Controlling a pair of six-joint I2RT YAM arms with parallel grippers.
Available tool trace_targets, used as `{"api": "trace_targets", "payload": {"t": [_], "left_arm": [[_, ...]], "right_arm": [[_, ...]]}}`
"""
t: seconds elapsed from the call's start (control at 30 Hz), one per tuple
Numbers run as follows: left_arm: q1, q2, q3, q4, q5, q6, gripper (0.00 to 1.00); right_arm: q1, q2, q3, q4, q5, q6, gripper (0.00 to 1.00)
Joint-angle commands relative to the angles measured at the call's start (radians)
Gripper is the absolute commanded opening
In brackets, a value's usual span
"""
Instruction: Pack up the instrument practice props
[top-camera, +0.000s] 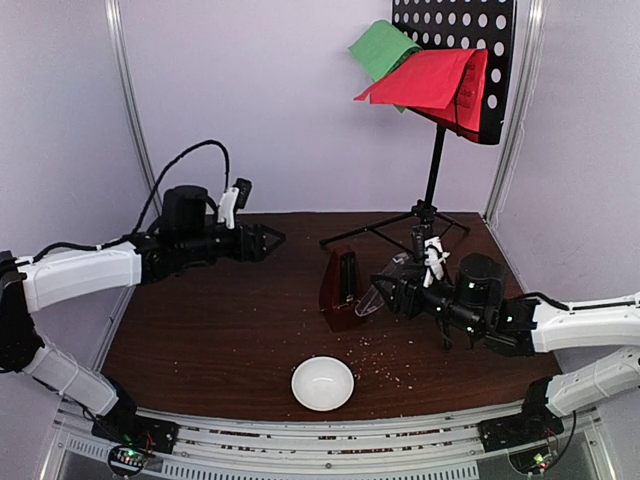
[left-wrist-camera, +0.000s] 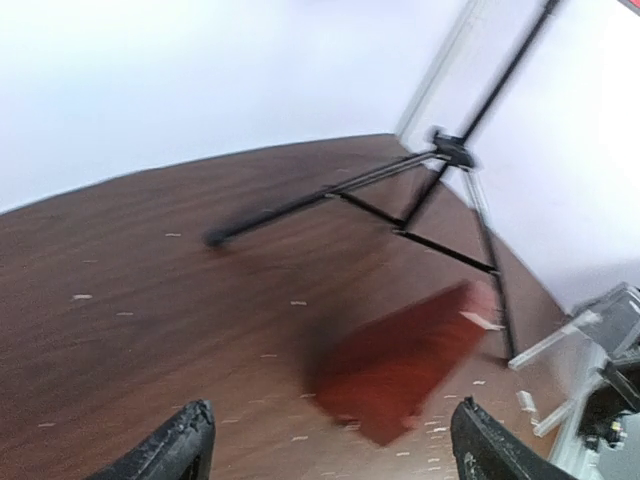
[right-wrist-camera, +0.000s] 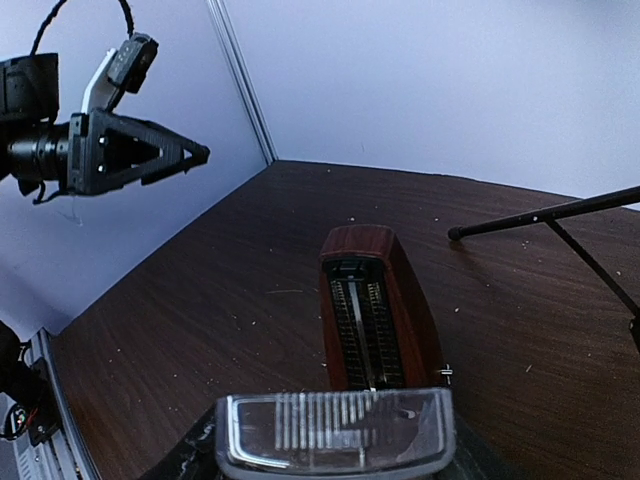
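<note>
The red-brown pyramid metronome (top-camera: 341, 288) stands upright mid-table, its open face with the pendulum toward my right wrist camera (right-wrist-camera: 372, 312). My right gripper (top-camera: 392, 287) is shut on the clear plastic cover (right-wrist-camera: 335, 432) and holds it just right of the metronome, slightly above the table. My left gripper (top-camera: 270, 240) is open and empty, above the table to the metronome's left; the metronome shows blurred between its fingertips (left-wrist-camera: 400, 360). The black perforated music stand (top-camera: 440, 165) stands at the back right with the green sheet (top-camera: 382, 47) and red sheet (top-camera: 428, 78) on its desk.
A small white bowl (top-camera: 322, 383) sits near the front edge, below the metronome. The stand's tripod legs (top-camera: 370, 232) spread over the back of the table behind the metronome. Crumbs are scattered on the brown tabletop (top-camera: 210, 330). Walls enclose the table on three sides.
</note>
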Motion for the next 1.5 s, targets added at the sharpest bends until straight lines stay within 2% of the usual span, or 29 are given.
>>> {"api": "trace_targets", "payload": {"t": [0.0,0.07,0.13,0.27,0.37,0.5,0.8,0.93,1.47], "left_arm": [[0.211,-0.064,0.052,-0.255,0.126,0.155,0.85],[0.309,-0.099,0.044,-0.275,0.162,0.178,0.85],[0.359,-0.132,0.038,-0.301,0.095,0.24,0.85],[0.365,-0.199,-0.023,-0.278,-0.163,0.374,0.85],[0.366,-0.264,-0.044,-0.281,-0.239,0.404,0.86],[0.365,-0.327,-0.09,-0.237,-0.258,0.414,0.9],[0.365,-0.28,-0.076,-0.259,-0.293,0.417,0.89],[0.365,-0.283,-0.08,-0.257,-0.305,0.418,0.89],[0.365,-0.282,-0.087,-0.253,-0.324,0.423,0.89]], "right_arm": [[0.037,0.11,0.067,0.033,0.113,-0.016,0.52],[0.036,0.163,0.071,0.072,0.107,0.002,0.52],[0.038,0.213,0.097,0.076,0.113,0.002,0.52],[0.039,0.299,0.141,0.096,0.139,-0.027,0.51],[0.039,0.337,0.16,0.122,0.152,-0.068,0.51],[0.039,0.382,0.173,0.155,0.186,-0.108,0.51],[0.039,0.438,0.159,0.259,0.248,-0.178,0.51],[0.039,0.435,0.125,0.325,0.245,-0.177,0.51],[0.038,0.494,0.122,0.358,0.222,-0.125,0.51]]}}
